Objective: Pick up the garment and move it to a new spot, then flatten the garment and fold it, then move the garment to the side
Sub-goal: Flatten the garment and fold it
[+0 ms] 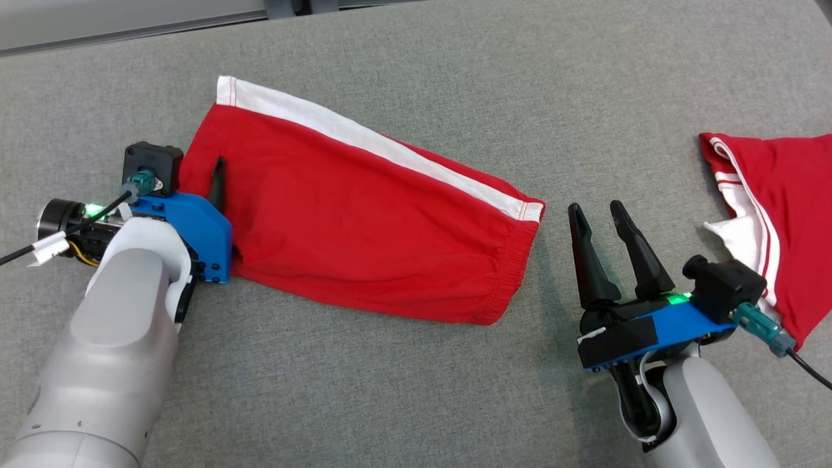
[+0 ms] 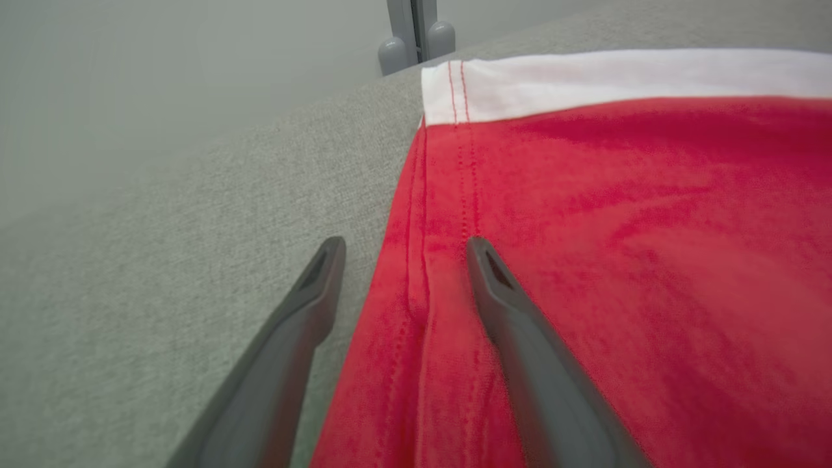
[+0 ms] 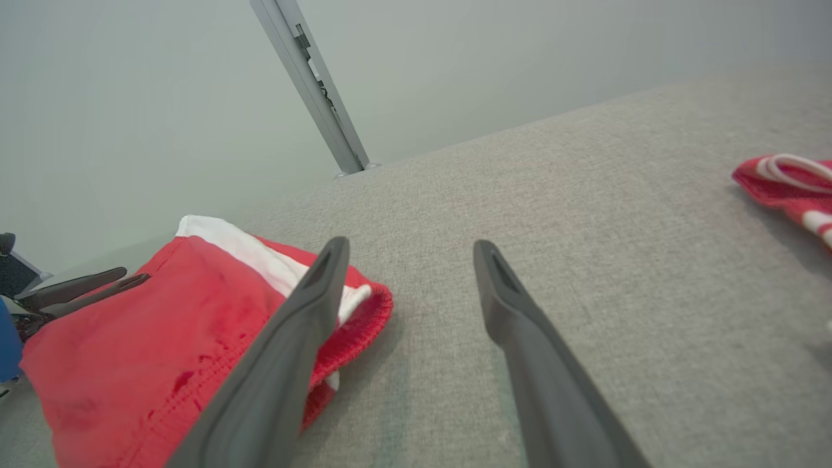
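the red garment with its white stripe lies folded flat on the grey table, a little left of the middle. the left gripper sits at its left hem with fingers spread, one over the red cloth and one over bare table, gripping nothing. the right gripper, also spread and empty, is just beside the waistband end, with a second red-and-white cloth to its right.

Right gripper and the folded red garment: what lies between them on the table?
Nothing but bare grey table lies between the right gripper and the near end of the garment, seen in the head view.
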You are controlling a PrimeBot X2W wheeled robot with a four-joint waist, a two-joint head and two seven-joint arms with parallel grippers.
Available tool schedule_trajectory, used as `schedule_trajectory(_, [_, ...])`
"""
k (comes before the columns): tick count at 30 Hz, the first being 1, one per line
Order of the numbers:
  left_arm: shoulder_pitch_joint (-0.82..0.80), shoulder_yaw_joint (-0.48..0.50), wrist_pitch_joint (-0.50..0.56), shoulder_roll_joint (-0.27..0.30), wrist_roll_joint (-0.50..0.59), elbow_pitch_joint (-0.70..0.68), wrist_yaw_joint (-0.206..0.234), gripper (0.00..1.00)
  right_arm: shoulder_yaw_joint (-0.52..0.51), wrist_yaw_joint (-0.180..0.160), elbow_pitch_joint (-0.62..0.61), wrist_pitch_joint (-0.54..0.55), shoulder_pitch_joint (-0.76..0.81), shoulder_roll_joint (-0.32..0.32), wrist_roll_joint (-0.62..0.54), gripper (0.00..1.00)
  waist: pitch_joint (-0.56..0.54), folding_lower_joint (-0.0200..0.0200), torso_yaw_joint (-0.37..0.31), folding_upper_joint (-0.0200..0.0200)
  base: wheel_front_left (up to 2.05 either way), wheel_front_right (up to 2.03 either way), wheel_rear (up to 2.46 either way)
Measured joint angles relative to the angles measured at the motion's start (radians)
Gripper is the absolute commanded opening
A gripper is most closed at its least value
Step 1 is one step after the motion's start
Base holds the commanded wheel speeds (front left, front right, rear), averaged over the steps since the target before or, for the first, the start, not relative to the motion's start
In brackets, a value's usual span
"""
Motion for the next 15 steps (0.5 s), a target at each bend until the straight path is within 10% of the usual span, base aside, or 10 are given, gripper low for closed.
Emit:
schedule_trajectory(7, [0.004,-0.005,0.09,-0.009,-0.009,0.06,0.039,1.0,-0.019,0.0,0.007,0.0,0.02,0.0,-0.008,1.0,-0.023,0.0,-0.007,0.0,0.0,0.0,0.0])
schedule_trajectory(8, [0.005,-0.005,0.109,-0.013,-0.013,0.07,0.035,0.91,-0.021,0.0,0.009,0.0,0.021,0.0,-0.011,1.0,-0.029,0.0,-0.007,-0.0001,0.0,0.0,0.0])
schedule_trajectory(9, [0.009,-0.002,0.118,-0.019,-0.025,0.075,0.028,0.12,-0.026,0.0,0.01,0.0,0.024,0.0,-0.016,1.0,-0.035,-0.0001,-0.007,-0.0001,0.0,0.0,0.0])
schedule_trajectory(15, [0.077,0.01,0.101,-0.052,-0.071,0.092,0.002,0.0,-0.067,0.0,0.027,0.0,0.049,0.0,-0.056,1.0,-0.091,0.0,0.013,-0.0001,0.0,0.0,0.0])
